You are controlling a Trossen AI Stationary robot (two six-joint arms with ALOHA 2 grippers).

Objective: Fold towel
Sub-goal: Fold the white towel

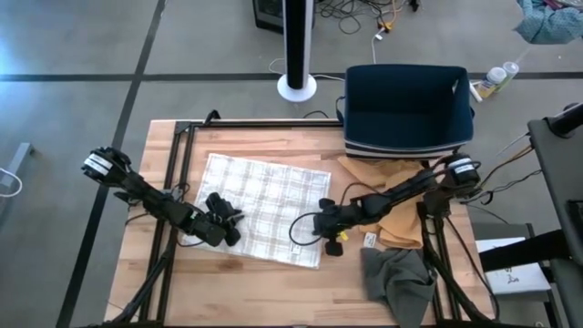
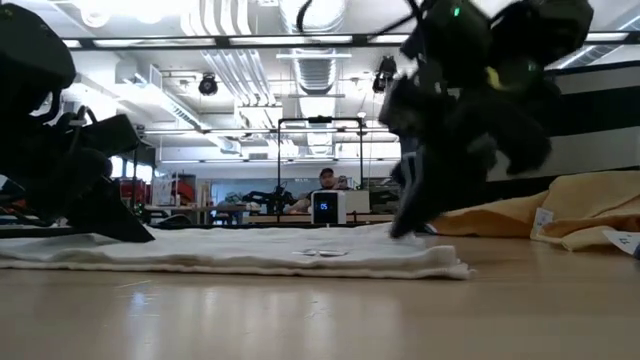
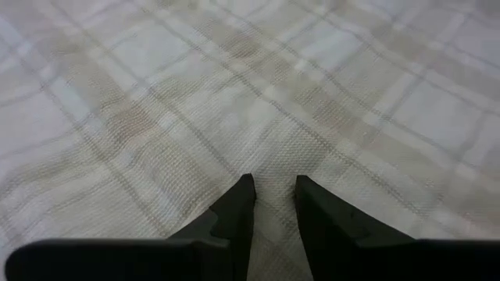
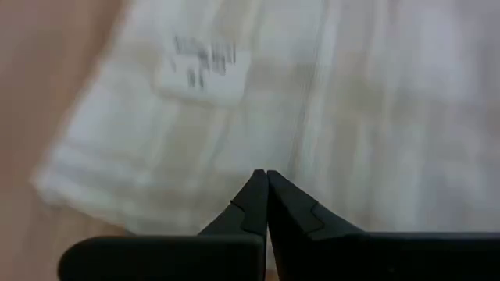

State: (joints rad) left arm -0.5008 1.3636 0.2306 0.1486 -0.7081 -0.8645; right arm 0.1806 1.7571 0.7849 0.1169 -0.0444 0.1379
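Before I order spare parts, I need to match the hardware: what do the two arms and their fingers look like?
Both arms are dark, slim and jointed. The left arm and the right arm each carry a white label near the outer end, and black cables loop beside the right gripper. The left gripper has two black, wedge-shaped fingers. A small yellow part shows by the right gripper.

White plaid towel (image 1: 264,208) flat, unfolded, mid-table
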